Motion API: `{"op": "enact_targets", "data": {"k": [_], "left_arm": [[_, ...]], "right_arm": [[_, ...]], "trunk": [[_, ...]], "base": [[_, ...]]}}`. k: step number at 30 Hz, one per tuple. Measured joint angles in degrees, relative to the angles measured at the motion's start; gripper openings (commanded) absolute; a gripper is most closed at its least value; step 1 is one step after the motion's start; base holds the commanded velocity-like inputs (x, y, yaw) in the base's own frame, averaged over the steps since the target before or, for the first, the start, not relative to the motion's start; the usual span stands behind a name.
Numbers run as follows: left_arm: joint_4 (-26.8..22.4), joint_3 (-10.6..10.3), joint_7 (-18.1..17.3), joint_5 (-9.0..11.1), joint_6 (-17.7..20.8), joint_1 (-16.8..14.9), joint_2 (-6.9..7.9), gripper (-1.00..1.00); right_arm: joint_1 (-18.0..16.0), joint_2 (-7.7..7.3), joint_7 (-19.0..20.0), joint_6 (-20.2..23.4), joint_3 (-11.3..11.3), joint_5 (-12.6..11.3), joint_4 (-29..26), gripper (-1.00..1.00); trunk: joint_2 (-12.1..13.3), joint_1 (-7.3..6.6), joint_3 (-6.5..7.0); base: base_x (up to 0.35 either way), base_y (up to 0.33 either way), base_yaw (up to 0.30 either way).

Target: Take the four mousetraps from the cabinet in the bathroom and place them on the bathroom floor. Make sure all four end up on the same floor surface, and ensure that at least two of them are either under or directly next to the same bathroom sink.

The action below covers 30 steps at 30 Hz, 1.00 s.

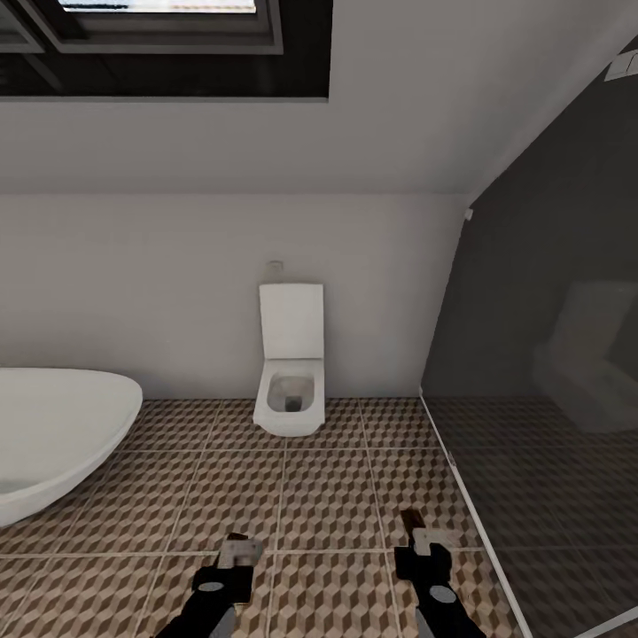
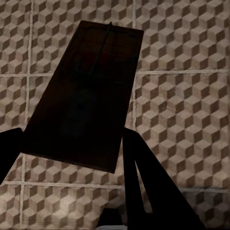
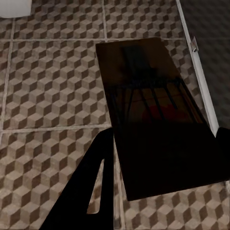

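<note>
My left gripper (image 1: 236,556) is shut on a mousetrap (image 2: 91,91), a dark brown board with wire parts, held above the cube-patterned bathroom floor (image 2: 182,96). The board runs out past the black fingers (image 2: 153,182). My right gripper (image 1: 416,534) is shut on a second mousetrap (image 3: 153,115), whose red bit shows under the wires; its brown end (image 1: 412,520) sticks out ahead of the gripper. Both grippers hang low over the bathroom floor (image 1: 328,496) at the near edge of the head view. The cabinet and the sink are out of view.
A white toilet (image 1: 291,372) stands against the far wall, straight ahead. The oval white bathtub (image 1: 53,434) fills the left side. A dark glass shower wall (image 1: 540,399) with a pale bottom rail (image 3: 199,81) runs along the right, close to my right gripper.
</note>
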Motion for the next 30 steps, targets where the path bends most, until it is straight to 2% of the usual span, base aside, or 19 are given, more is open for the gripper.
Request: {"op": "enact_targets", "data": {"k": [1,2,6,7,10,14,22,26,27,30], "left_arm": [[-0.85,0.27,0.00,-0.17,3.27,-1.17,-0.03,-1.00],[-1.09,0.39,0.01,-0.16,4.67,-1.95,-0.04,-1.00],[-0.54,0.59,0.05,-0.15,6.45,-3.17,0.08,-1.00],[2.54,0.71,0.01,-0.08,6.81,-3.45,0.17,-1.00],[5.29,0.75,-0.01,-0.18,6.76,-3.58,0.23,-1.00],[5.95,0.76,-0.06,-0.16,6.82,-3.62,0.27,-1.00],[6.42,0.63,-0.43,-0.16,6.71,-3.62,0.45,-1.00],[4.36,0.42,-0.44,-0.09,6.77,-3.63,-0.03,-1.00],[-0.55,0.23,-0.36,-0.15,6.93,-3.64,-0.16,-1.00],[-3.66,0.06,-0.28,-0.06,6.99,-3.62,-0.13,-1.00]], "right_arm": [[-1.68,0.58,-0.39,1.37,0.02,0.05,-0.59,-1.00],[-2.96,0.83,-0.67,2.68,0.00,-0.05,-0.81,-1.00],[-5.66,1.16,-1.10,7.21,0.00,-0.33,-1.12,-1.00],[-6.39,1.35,-1.13,8.91,0.00,-0.42,-1.08,-1.00],[-6.67,2.32,-1.02,9.66,0.02,-0.26,-1.03,-1.00],[-6.75,2.61,-0.63,9.54,0.20,-0.19,-0.94,-1.00],[-6.77,1.82,-0.38,9.36,0.75,-0.09,-0.88,-1.00],[-6.77,1.58,-0.41,9.32,0.86,-0.02,-0.88,-1.00],[-6.77,1.47,-0.41,9.30,0.80,0.06,-0.88,-1.00],[-6.77,1.46,-0.41,9.29,0.79,0.08,-0.88,-1.00]], "trunk": [[0.00,0.00,0.02],[0.00,0.00,0.01],[0.00,0.00,0.00],[0.01,0.00,-0.01],[0.00,0.00,-0.01],[0.00,0.00,-0.01],[0.00,0.00,0.00],[0.00,0.00,0.00],[0.00,0.00,0.00],[0.00,0.00,0.00]], "base": [[0.000,0.000,0.000],[0.000,0.000,0.000],[0.000,0.000,0.000],[0.000,0.000,0.000],[0.000,0.000,0.000],[0.000,0.000,0.000],[0.000,0.000,0.000],[0.000,0.000,0.000],[0.000,0.000,0.000],[0.000,0.000,0.000]]}}
